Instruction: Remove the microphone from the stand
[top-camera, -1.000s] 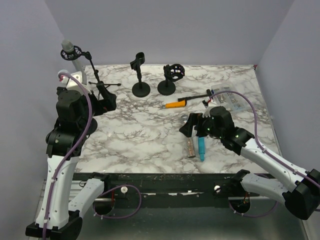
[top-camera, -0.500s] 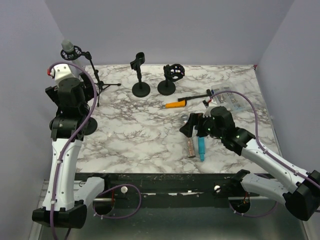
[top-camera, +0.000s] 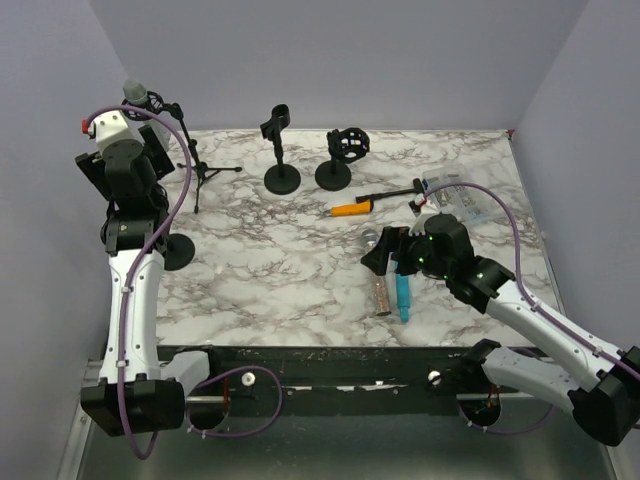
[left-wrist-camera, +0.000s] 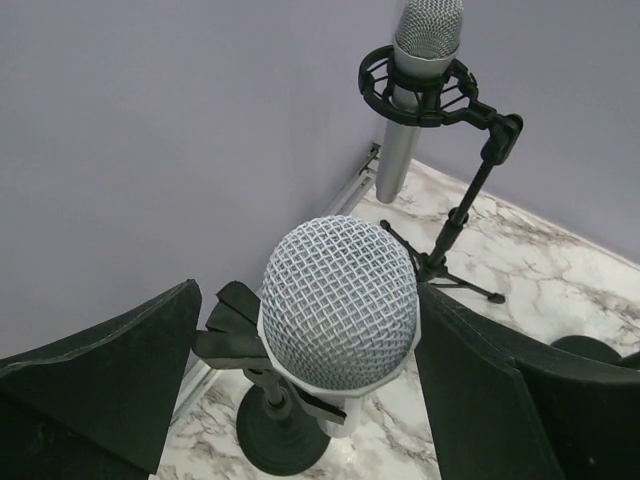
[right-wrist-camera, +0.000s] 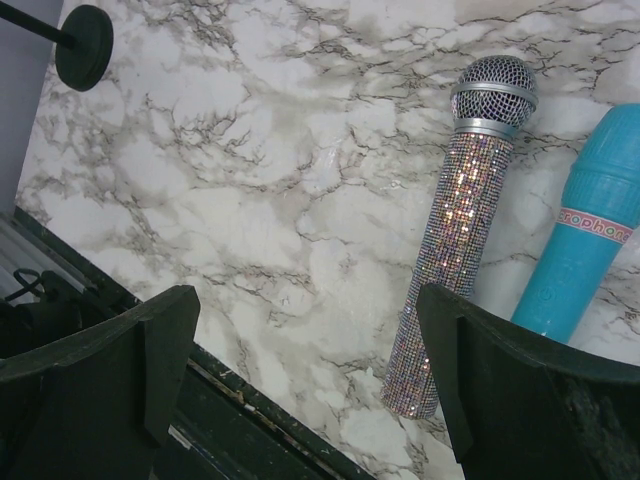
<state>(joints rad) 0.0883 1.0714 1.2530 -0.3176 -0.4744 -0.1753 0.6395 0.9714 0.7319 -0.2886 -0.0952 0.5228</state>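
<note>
In the left wrist view a white microphone (left-wrist-camera: 340, 300) with a mesh head stands in a black clip stand (left-wrist-camera: 278, 430) with a round base. My left gripper (left-wrist-camera: 310, 335) is open around the head. Its right finger (left-wrist-camera: 480, 390) is at the mesh and its left finger (left-wrist-camera: 110, 370) stands apart from it. In the top view my left gripper (top-camera: 133, 185) hangs over that stand's base (top-camera: 178, 251) and hides the microphone. My right gripper (top-camera: 385, 255) (right-wrist-camera: 308, 330) is open and empty above the marble table (top-camera: 280, 250).
A grey microphone (left-wrist-camera: 425, 35) (top-camera: 134, 92) sits in a shock mount on a tripod at the back left. An empty clip stand (top-camera: 280, 150) and a shock-mount stand (top-camera: 340, 158) are at the back. A glitter microphone (right-wrist-camera: 462, 240), a blue one (right-wrist-camera: 590, 240) and an orange object (top-camera: 352, 209) lie on the table.
My left arm has risen and swung back to the left, over the stand at the table's left edge. Its jaws have narrowed slightly. The right arm has not moved.
</note>
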